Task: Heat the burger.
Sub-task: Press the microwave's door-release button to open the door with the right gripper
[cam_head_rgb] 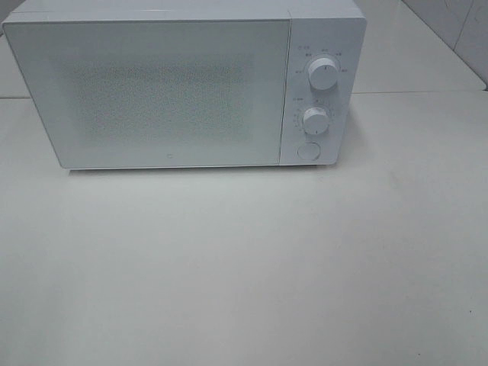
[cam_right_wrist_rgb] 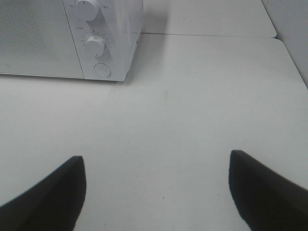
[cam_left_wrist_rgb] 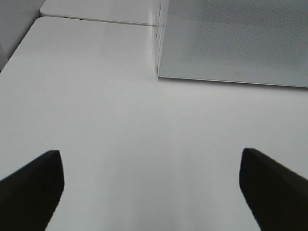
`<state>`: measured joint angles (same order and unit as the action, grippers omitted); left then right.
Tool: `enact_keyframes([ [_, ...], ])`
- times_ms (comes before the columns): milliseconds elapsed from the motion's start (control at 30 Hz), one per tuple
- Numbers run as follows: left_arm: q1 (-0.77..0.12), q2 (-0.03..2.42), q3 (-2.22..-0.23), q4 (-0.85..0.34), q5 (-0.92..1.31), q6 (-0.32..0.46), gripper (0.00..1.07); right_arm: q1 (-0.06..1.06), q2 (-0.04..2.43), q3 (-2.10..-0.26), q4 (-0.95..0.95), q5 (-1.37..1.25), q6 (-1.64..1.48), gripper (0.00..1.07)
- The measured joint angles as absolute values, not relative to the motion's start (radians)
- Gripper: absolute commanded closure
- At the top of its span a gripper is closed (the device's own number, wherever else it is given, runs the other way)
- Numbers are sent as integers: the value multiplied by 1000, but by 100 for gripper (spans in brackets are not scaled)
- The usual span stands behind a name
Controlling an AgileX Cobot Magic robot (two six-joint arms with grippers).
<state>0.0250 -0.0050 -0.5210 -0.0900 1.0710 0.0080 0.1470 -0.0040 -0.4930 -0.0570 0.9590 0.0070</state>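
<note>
Burger: it shows in none of the three views, so its place, the way it points and its long axis cannot be told.
Microwave [cam_head_rgb: 152, 91]: white, standing on the far part of the table with its front turned toward the high camera.
Door [cam_head_rgb: 145, 152]: shut flat against the body. Its dotted, frosted window lets nothing of the inside be seen.
Upper knob [cam_head_rgb: 323, 74]: white and round, on the control panel to the right of the door.
Lower knob [cam_head_rgb: 315, 120]: just under the upper knob on the same panel.
Round button [cam_head_rgb: 307, 151]: at the foot of the panel, just below the lower knob.
Table [cam_head_rgb: 244, 267]: pale and matte. A seam runs across it level with the microwave's sides.
Left gripper [cam_left_wrist_rgb: 151, 190]: released, with its two dark fingers [cam_left_wrist_rgb: 31, 192] spread wide and only the table top showing between them. It is well apart from the microwave and faces the door's outer corner.
Right gripper [cam_right_wrist_rgb: 156, 192]: released, with its dark fingers [cam_right_wrist_rgb: 45, 197] wide apart over the table top. It is well apart from the microwave and faces the panel end.
</note>
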Motion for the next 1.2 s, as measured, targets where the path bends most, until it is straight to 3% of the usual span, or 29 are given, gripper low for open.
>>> enact_keyframes([
  [733, 25, -5, -521, -90, 1071, 8, 16, 147, 13, -502, -62, 958, 9, 31],
  [1200, 25, -5, -521, -90, 1071, 8, 16, 147, 261, -510, -65, 692, 9, 31],
])
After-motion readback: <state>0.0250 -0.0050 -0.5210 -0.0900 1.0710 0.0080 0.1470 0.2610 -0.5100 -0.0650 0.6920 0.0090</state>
